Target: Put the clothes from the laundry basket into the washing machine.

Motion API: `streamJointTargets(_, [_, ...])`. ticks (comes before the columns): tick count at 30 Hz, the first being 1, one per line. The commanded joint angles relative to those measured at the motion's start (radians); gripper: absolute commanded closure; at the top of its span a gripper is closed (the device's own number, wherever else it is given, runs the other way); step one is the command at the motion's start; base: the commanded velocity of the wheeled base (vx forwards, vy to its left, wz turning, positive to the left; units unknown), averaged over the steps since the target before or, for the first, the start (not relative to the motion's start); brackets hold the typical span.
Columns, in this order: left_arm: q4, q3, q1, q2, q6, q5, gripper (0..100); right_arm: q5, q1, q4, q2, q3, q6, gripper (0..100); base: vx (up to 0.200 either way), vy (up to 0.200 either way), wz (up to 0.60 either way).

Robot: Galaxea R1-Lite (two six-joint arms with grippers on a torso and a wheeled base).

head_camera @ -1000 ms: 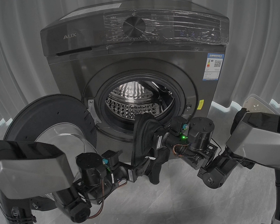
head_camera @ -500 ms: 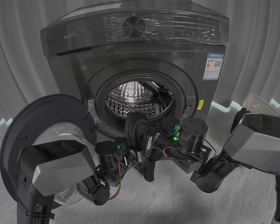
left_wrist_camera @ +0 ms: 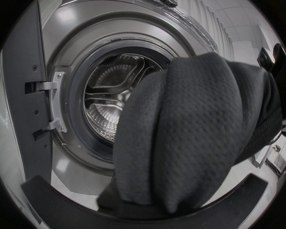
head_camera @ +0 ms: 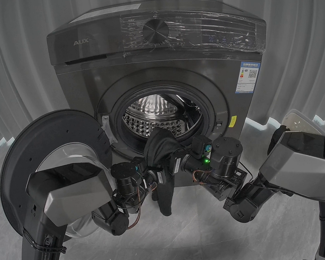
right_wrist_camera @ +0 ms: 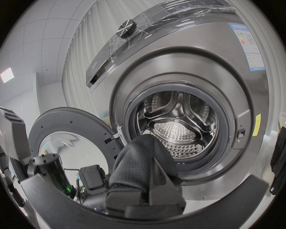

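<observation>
A black garment [head_camera: 160,150] bulges up at the lower rim of the washing machine's open drum [head_camera: 157,114], and its tail hangs toward the floor. My left gripper [head_camera: 156,177] is closing on it from the left. My right gripper [head_camera: 172,164] is shut on it from the right. In the left wrist view the garment [left_wrist_camera: 193,128] covers the fingers, with the drum [left_wrist_camera: 110,98] behind it. In the right wrist view the garment [right_wrist_camera: 140,164] is piled over my right gripper [right_wrist_camera: 155,182], just below the drum [right_wrist_camera: 178,119].
The round door [head_camera: 56,143] is swung open to the left, close behind my left arm. The laundry basket [head_camera: 298,118] stands at the right beside the machine, with dark clothes [head_camera: 277,137] at its edge. Grey floor lies in front; curtains hang behind.
My left arm has swung in toward the machine and is closing beside the right gripper. The garment now sits bunched higher at the drum's rim, and its hanging tail has shifted left.
</observation>
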Motion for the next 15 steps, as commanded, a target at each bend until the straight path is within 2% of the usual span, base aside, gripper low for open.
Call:
streamJointTargets(1, [-0.002,-0.004,0.012,-0.004,-0.002,0.012,100,0.0,-0.004,-0.003,-0.006,0.035,0.002,100,0.0,0.0,0.0])
streamJointTargets(7, [-0.002,-0.01,0.024,-0.02,-0.004,0.018,100,0.013,0.001,-0.015,-0.046,0.147,0.009,100,0.0,0.0,0.0])
streamJointTargets(8, [-0.002,-0.01,0.024,-0.023,-0.004,0.018,100,0.011,0.001,-0.016,-0.054,0.162,0.012,0,0.0,0.0,0.0])
streamJointTargets(11, [-0.002,-0.008,0.024,-0.041,-0.005,0.018,100,0.011,-0.002,-0.009,-0.087,0.239,0.008,0,0.0,0.0,0.0])
streamJointTargets(12, [-0.002,-0.01,0.024,-0.046,-0.007,0.019,100,0.016,-0.002,-0.004,-0.115,0.308,0.003,0,0.0,0.0,0.0])
streamJointTargets(15, [0.0,-0.01,0.026,-0.061,-0.008,0.019,100,0.023,-0.001,-0.009,-0.129,0.4,0.0,0,0.0,0.0,0.0])
